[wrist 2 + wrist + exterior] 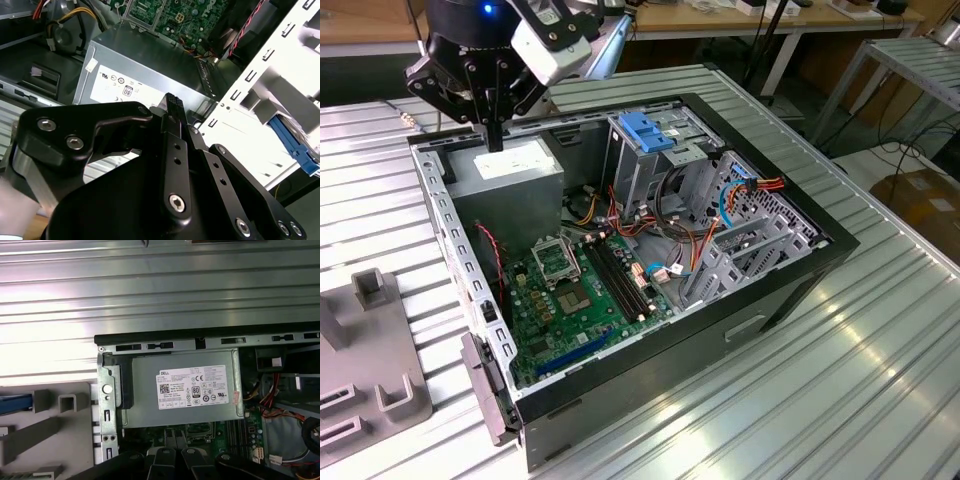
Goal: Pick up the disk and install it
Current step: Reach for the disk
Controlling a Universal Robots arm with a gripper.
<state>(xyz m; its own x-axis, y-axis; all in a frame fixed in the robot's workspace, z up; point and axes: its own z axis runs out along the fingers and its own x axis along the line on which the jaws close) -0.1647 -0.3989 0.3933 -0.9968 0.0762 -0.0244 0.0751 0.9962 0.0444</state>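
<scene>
My gripper (495, 140) hangs over the back corner of the open computer case (790, 290), at the exterior view's left. Its fingers are shut together with nothing between them, as both wrist views show (172, 100) (175, 436). Right under them lies the grey power supply (185, 390) with its pale label. The disk shows as a bright blue edge (15, 404) lying in the grey holder (55, 435) outside the case wall; its blue frame (295, 147) also appears in the second wrist view. Most of the disk is cut off by the picture edges.
The case lies on a slatted metal table (880, 360). Inside are a green motherboard (575, 290), coloured cables (670, 250) and a silver drive cage topped by a blue bracket (645, 130). The grey holder (370, 370) stands at the exterior view's left.
</scene>
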